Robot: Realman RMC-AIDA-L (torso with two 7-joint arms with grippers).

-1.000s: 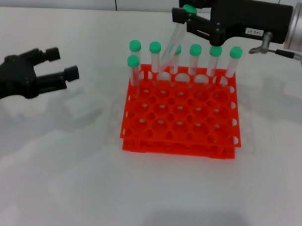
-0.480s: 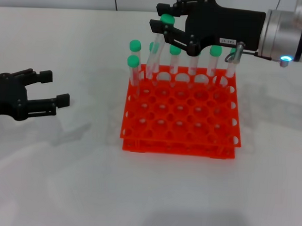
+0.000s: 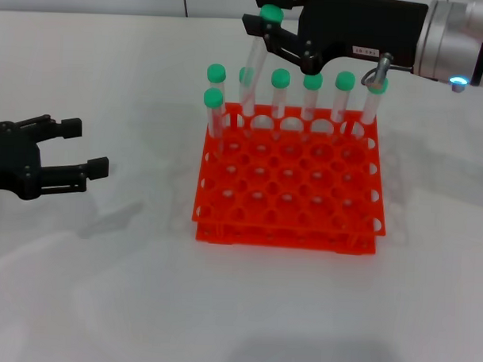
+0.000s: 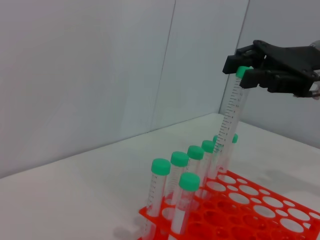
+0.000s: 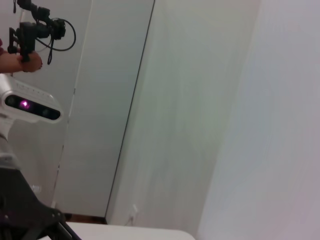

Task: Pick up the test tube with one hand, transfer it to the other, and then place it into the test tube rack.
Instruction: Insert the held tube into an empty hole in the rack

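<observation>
My right gripper (image 3: 263, 13), black with a white label, is shut on the green cap of a clear test tube (image 3: 253, 66). It holds the tube slightly tilted above the back row of the orange-red rack (image 3: 287, 234). The tube's lower end reaches down among the tubes standing there; whether it is inside a hole I cannot tell. The left wrist view shows the same gripper (image 4: 245, 71), tube (image 4: 231, 115) and rack (image 4: 202, 202). My left gripper (image 3: 85, 148), all black, is open and empty above the table, well left of the rack.
Several other green-capped tubes (image 3: 312, 96) stand in the rack's back row, and one (image 3: 213, 108) stands in the second row at its left edge. The rack's other holes are unfilled. The right wrist view shows mostly walls.
My right gripper has carried the tube left over the rack's back row and brought it nearer upright. My left gripper has drawn back to the left and lower, still open.
</observation>
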